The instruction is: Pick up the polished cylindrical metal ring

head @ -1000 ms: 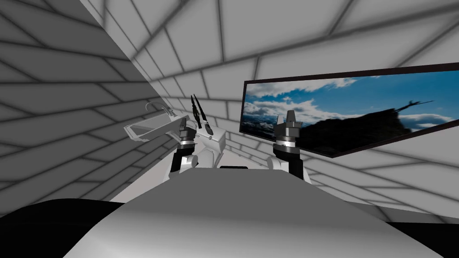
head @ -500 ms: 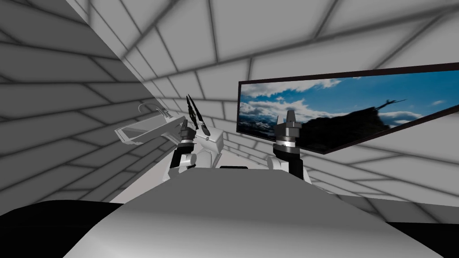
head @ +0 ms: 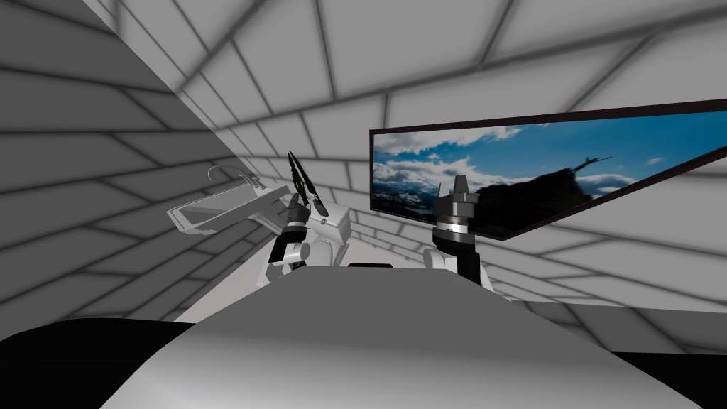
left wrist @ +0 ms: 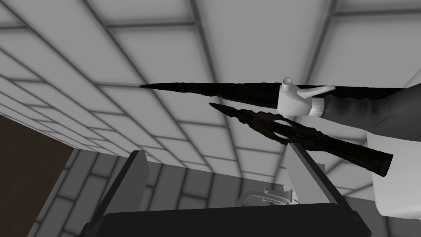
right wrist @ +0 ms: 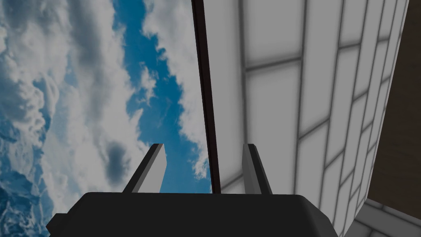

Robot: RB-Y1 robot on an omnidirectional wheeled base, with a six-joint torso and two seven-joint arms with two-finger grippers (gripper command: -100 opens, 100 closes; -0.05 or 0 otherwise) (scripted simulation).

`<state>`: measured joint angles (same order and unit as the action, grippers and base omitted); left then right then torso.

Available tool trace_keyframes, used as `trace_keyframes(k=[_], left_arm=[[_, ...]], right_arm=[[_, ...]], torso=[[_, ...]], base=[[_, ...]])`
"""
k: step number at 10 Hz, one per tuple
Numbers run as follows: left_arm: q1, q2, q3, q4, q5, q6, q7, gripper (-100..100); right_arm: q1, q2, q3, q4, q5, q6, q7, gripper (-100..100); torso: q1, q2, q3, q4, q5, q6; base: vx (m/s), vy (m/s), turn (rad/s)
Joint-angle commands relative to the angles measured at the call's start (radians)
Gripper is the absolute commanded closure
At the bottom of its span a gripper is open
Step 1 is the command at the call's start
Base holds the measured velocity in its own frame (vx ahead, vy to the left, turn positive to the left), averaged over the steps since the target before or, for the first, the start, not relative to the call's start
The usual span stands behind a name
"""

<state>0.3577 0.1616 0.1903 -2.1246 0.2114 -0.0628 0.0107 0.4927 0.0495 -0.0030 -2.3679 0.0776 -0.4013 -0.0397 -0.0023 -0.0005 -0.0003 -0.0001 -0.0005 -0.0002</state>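
Note:
My left gripper [left wrist: 213, 149] is open with nothing between its fingers, and it points up at a tiled wall. Just past its fingertips two long dark pointed blades [left wrist: 255, 105] cross, with a small white fitting [left wrist: 294, 101] on them. In the head view the left gripper [head: 294, 204] is raised beside a white box-shaped fixture [head: 332, 226], with the dark blades [head: 302, 181] above it. My right gripper [head: 454, 190] is raised in front of the window. Its fingers [right wrist: 153, 168] are open and hold nothing.
A white wall-mounted sink [head: 216, 207] with a curved tap [head: 228, 170] juts out to the left of the left arm. The tap [left wrist: 263, 197] also shows low between the left fingers. A wide dark-framed window [head: 539, 170] with blue sky is on the right. Grey tiled walls stand close around.
The whole head view has slid to the left, so I have turned to the right. My left arm has tilted a little to the right; my right arm keeps its pose relative to my chest.

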Motion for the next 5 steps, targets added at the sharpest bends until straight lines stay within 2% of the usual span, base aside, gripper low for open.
trace_keyframes(k=[1,2,3,4,5], left_arm=[[-0.009,0.002,0.021,0.016,0.015,0.05,0.005,-100],[-0.009,0.002,0.021,0.016,0.015,0.063,0.005,-100],[-0.014,0.002,0.033,0.029,0.024,0.099,0.009,-100],[-0.014,0.002,0.033,0.029,0.024,0.101,0.009,-100],[-0.017,0.001,0.044,0.041,0.034,0.137,0.014,-100]], right_arm=[[0.0,0.0,0.0,0.0,0.0,0.0,0.0,0],[0.0,0.0,0.0,0.0,0.0,0.0,0.0,0],[0.0,0.0,0.0,0.0,0.0,0.0,0.0,0],[0.0,0.0,0.0,0.0,0.0,0.0,0.0,0],[0.0,0.0,0.0,0.0,0.0,0.0,0.0,0]], torso=[[0.0,0.0,0.0,0.0,0.0,0.0],[-0.001,-0.001,0.0,0.0,0.0,0.0],[-0.001,0.0,0.0,0.0,0.0,0.0],[-0.001,0.0,0.0,0.0,0.0,0.0],[0.0,0.0,0.0,0.0,0.0,0.0]], base=[[0.027,-0.058,-0.093],[0.012,-0.046,-0.016],[0.012,-0.043,-0.038],[0.008,-0.031,-0.019],[0.007,-0.031,-0.036]])
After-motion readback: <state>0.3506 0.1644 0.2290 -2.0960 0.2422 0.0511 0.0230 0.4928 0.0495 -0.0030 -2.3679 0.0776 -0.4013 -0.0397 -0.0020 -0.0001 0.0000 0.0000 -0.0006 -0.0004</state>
